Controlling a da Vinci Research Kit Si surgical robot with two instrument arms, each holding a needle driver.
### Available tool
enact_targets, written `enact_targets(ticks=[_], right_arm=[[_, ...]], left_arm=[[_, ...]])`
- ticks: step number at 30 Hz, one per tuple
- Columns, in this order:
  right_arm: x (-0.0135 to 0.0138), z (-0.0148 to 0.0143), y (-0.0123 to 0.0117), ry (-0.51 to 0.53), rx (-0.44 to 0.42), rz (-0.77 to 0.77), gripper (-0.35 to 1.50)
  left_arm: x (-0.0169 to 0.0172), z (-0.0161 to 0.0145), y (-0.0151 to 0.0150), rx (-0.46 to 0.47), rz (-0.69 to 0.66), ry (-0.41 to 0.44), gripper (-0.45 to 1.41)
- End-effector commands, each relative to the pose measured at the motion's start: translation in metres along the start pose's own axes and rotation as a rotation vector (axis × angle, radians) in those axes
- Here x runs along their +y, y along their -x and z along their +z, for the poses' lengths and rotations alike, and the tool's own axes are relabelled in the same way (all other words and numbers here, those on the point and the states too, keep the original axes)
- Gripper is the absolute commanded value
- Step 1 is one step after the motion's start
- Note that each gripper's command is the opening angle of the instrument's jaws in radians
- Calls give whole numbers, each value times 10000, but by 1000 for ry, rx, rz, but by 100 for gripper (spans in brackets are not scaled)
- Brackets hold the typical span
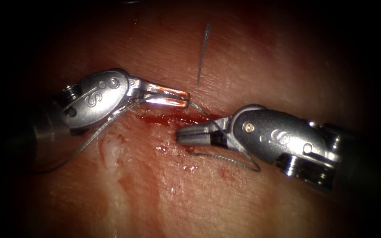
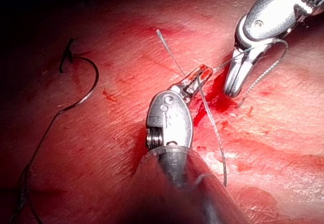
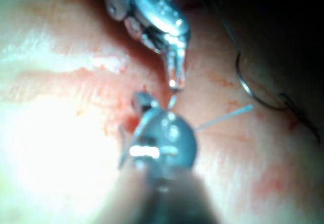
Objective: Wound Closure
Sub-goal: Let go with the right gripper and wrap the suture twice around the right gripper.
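The cut runs across the tissue with red fluid in it. My left tool lies over its left part, jaws shut on the thread, which trails away to the lower left. My right tool sits just right of and below it, jaws shut with nothing seen between them; a loop of thread is wrapped around it. A short free thread end sticks up beyond the cut. The curved needle lies loose on the tissue, away from both tools, held by neither.
A pale raised patch of tissue lies below the left tool. A dark knot of thread sits by the needle's end, and thread trails from it. Spots of red fluid dot the tissue below the cut.
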Motion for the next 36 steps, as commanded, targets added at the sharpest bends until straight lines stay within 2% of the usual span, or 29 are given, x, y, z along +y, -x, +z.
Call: enact_targets(ticks=[1,10,12,13,14,16,23,32,36], right_arm=[[7,6,-1,6,17,0,-35],[8,-1,-1,39,96,21,-33],[8,-1,-2,65,112,27,15],[9,0,-2,83,114,29,51],[10,1,-2,92,117,30,69],[11,3,-3,97,121,30,88],[16,1,-3,127,168,49,88],[26,-7,-3,158,216,95,67],[29,-4,0,185,212,127,61]], left_arm=[[-7,7,8,-1,9,3,-45],[0,11,34,-12,26,0,-45],[3,11,35,-13,28,5,-45],[5,11,36,-13,29,4,-45],[7,11,36,-11,30,8,-45],[10,12,35,-9,31,12,-45],[28,10,25,-1,31,29,-45],[44,2,16,0,32,39,-45],[50,3,13,-2,32,49,-45]])
